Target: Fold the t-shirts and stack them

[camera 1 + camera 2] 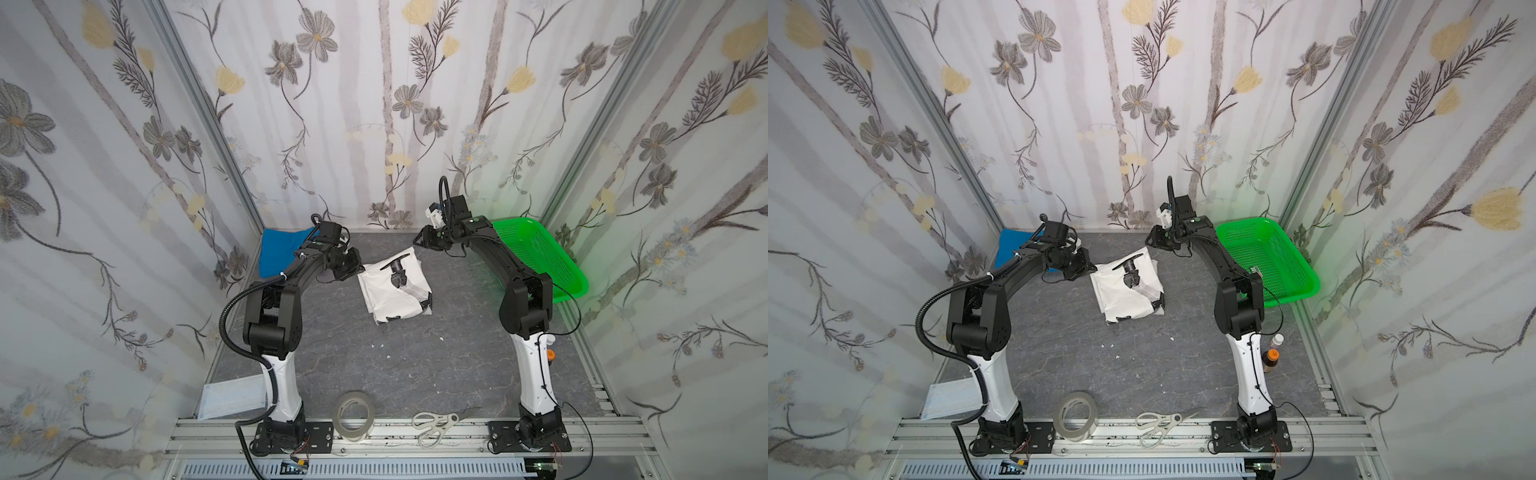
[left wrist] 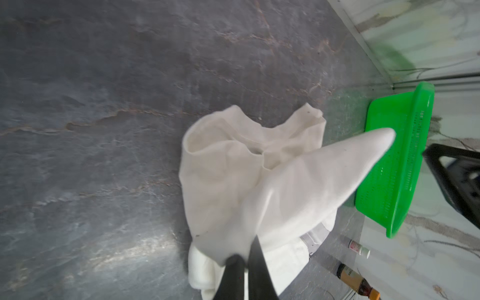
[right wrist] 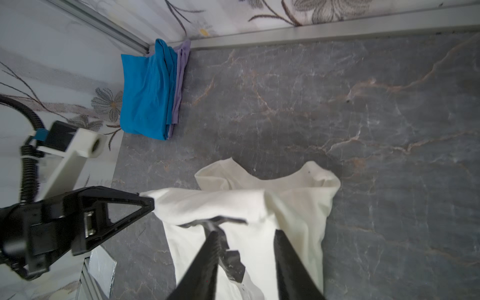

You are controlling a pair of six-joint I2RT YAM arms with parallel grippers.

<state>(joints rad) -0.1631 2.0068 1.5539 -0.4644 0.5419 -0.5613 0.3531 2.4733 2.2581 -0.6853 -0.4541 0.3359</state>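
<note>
White cotton, the printed shirt [image 1: 395, 291] lies part-folded in a rumpled slab in the middle of the table [image 1: 415, 357], print up. The left claw [image 1: 358, 268] is pinched shut on a corner at the shirt's left edge. The wrist views show a flap drawn taut from its tip, raised off the pile. I take it the flap is held that way so it can be carried across for the next fold. The right claw [image 1: 417, 242] hovers just past the shirt's far corner, jaws apart with nothing between them. It looks free to take a fresh grip or draw clear. The blue shirt [image 1: 278, 251] sits folded in the far left corner on a purple one [image 3: 179, 78], well apart from the white one. That, I'd guess, is the stack where the white shirt goes once folded. The basket [image 1: 540, 257], bright green, leans at the far right behind the right arm, out of the way of the folding.
</note>
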